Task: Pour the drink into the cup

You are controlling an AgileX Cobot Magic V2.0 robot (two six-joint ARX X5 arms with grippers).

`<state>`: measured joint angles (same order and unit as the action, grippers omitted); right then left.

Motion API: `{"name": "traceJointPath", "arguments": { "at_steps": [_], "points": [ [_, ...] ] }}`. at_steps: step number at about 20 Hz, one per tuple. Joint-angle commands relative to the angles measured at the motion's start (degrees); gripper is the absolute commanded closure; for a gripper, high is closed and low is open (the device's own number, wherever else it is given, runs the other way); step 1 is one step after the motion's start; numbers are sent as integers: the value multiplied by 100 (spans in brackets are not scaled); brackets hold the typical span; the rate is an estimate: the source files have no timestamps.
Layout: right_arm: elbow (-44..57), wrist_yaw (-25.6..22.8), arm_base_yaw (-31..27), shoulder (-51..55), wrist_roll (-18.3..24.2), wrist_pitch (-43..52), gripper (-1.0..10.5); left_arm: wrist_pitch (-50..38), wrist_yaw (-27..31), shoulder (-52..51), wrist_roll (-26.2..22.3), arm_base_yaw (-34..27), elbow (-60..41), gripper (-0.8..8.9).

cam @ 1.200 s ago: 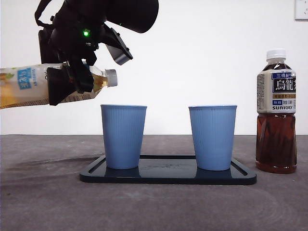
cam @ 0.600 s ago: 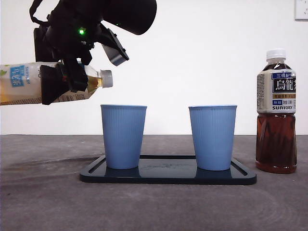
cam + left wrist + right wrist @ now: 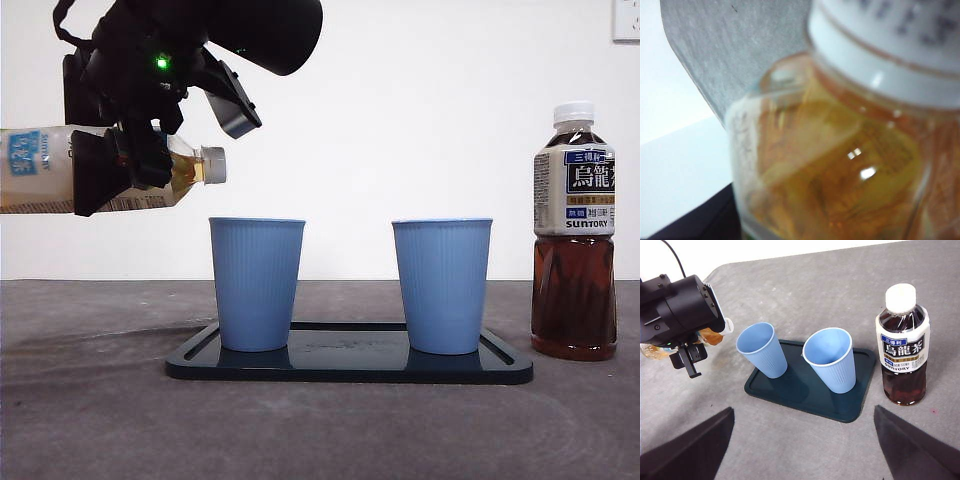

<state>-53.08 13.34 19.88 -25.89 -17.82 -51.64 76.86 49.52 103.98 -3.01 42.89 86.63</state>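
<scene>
Left tool [image 3: 140, 160] grips our tea bottle [image 3: 60, 170], jaws closed around its shoulder, holding it nearly level in the air above and to one side of the tray [image 3: 350, 368]. We see the capped mouth [image 3: 213, 165] just short of the nearer cup's [image 3: 256, 283] rim, higher than it, with no liquid leaving it. Amber tea fills the left wrist view. Both blue cups stand upright on the tray, the second cup [image 3: 441, 285] beside the first, apart from it. Past the tray's other end an oolong bottle [image 3: 573, 232] stands capped on the desk [image 3: 320, 430]. Our right tool [image 3: 802, 450] waits high up, off to the side of the tray, jaws spread wide and empty.
</scene>
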Motion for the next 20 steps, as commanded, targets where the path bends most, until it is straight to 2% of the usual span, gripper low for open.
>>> {"name": "traceJointPath", "arguments": {
  "at_steps": [1, 12, 18, 20],
  "points": [
    [-57, -7, 31, -9, 70, 55, 501, 166, 181, 149, 166, 105, 181, 598],
    [-48, -33, 31, -9, 92, -116, 501, 275, 348, 437, 275, 236, 188, 598],
    [-48, -63, 31, -9, 197, -195, 501, 343, 269, 343, 953, 238, 804, 598],
    [-48, -232, 31, -9, 227, -256, 501, 260, -208, 118, 1198, 234, 962, 598]
  ]
}}
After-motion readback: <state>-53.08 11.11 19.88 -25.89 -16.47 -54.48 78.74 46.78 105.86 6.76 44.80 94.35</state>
